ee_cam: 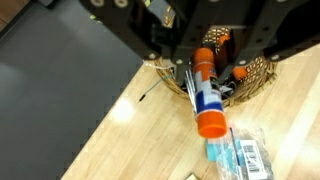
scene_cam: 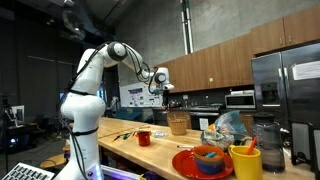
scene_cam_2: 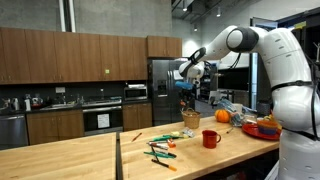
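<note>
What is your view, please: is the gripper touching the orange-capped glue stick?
Touching. The wrist view shows the gripper closed on the upper end of the orange-capped glue stick, above the wicker basket.

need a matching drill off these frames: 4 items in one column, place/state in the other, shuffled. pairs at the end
Column one:
1. glue stick
2. wicker basket
3. mug
4. blue bowl

Column two:
a. on the red plate
b. clamped in the gripper, orange cap pointing away from it
c. red, upright on the counter
d. woven, on the counter beneath the gripper

Pairs: 1-b, 2-d, 3-c, 4-a.
</note>
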Tool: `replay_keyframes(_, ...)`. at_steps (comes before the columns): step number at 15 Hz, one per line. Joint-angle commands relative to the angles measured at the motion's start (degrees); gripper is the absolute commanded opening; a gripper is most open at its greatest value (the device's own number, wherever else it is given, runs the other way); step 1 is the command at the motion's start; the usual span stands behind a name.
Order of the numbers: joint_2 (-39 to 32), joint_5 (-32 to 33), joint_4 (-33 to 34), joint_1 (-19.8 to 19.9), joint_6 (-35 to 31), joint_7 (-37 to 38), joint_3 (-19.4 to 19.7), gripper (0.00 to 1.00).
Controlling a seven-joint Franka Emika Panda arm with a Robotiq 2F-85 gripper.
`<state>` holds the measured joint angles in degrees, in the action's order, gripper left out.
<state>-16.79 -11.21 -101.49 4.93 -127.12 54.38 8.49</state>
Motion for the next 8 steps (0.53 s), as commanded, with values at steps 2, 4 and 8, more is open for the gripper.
replay_keyframes(2,5.46,0.70,-6.41,-2.41,0.04,-0.28,-1.71,0.08)
replay_keyframes(4,5.60,0.28,-8.45,-3.27,0.46,-0.40,-2.65,0.08)
replay_keyframes(8,5.16,-0.85,-14.95,-4.68,-3.26,-1.24,-4.40,0.08)
